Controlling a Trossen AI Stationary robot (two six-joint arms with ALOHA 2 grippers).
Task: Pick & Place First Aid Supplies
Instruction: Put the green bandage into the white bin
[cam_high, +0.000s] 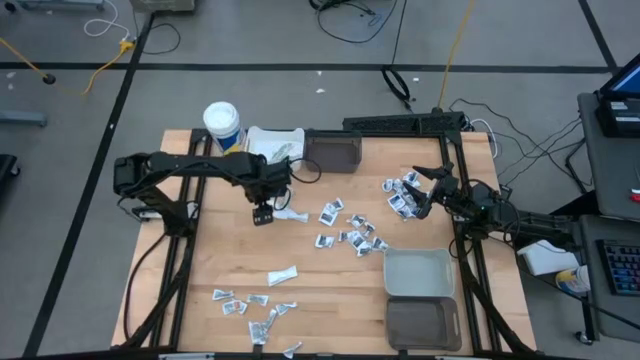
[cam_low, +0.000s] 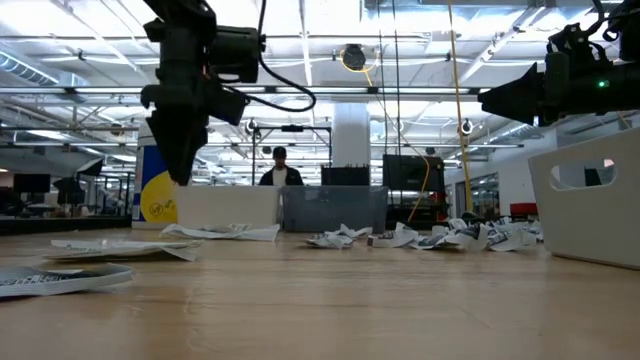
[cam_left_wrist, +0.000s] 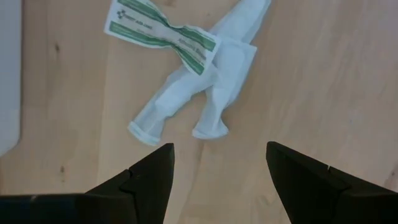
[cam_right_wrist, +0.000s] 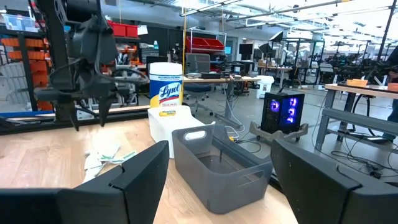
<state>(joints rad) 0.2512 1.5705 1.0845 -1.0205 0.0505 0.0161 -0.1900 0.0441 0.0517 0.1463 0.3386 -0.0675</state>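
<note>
The left gripper (cam_high: 264, 214) hangs over the worktop (cam_high: 330, 290) a little in from its far left part, pointing straight down with its fingers (cam_left_wrist: 149, 180) spread and nothing between them. It is lined up above a long white sachet (cam_left_wrist: 205, 93) lying flat on the wood, with a green-printed packet (cam_left_wrist: 163, 34) lying across that sachet's upper end; the open, vertical pose suggests a straight drop onto the sachet.

The right gripper (cam_high: 425, 195) waits near the worktop's right edge, also spread wide and empty, just beside a heap of small square packets (cam_high: 400, 195). It likely stays clear so the arms do not cross.

The rest of the supplies lie loose in groups: a scatter of packets (cam_high: 350, 235) around the middle and a strip of sachets (cam_high: 255, 305) along the near left edge. They are spread flat rather than stacked, which leaves each one reachable from above.

Bins ring the pile as drop points: a white bin (cam_high: 272, 143) and a dark bin (cam_high: 333, 151) at the far edge, a grey bin (cam_high: 420, 273) and another dark bin (cam_high: 424, 325) at the near right corner. A wipes tub (cam_high: 223, 125) stands at the far left corner, no part of the sorting
</note>
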